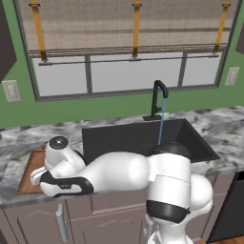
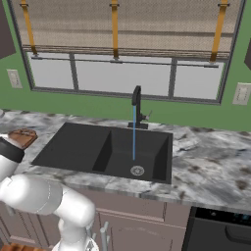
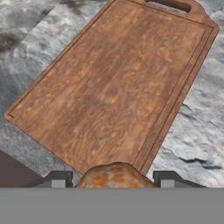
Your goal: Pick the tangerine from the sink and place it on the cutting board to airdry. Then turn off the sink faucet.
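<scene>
Item: small round orange tangerine, mottled skin. Held between the two dark finger tips of the two-finger tool, which is closed onto the fruit, approx. fruit-width apart. Carried above the near edge of the rectangular reddish-brown wooden cutting board, not yet set down.

Board: raised rim, handle cut-out at far short end; laid flat on grey marbled tabletop, left of the large matte black sink. Surface bare.

Faucet: slim black squared-arch sink faucet is seen w/ a thin blue stream running into the basin; shut-off not yet done.

Step in hand (judged): placement. Fruit is best carried further inward, toward board centre, lowered until contact is made, then released gently; a round fruit dropped near the rim may be expected to roll off. Tool to be lifted straight up afterwards.
</scene>
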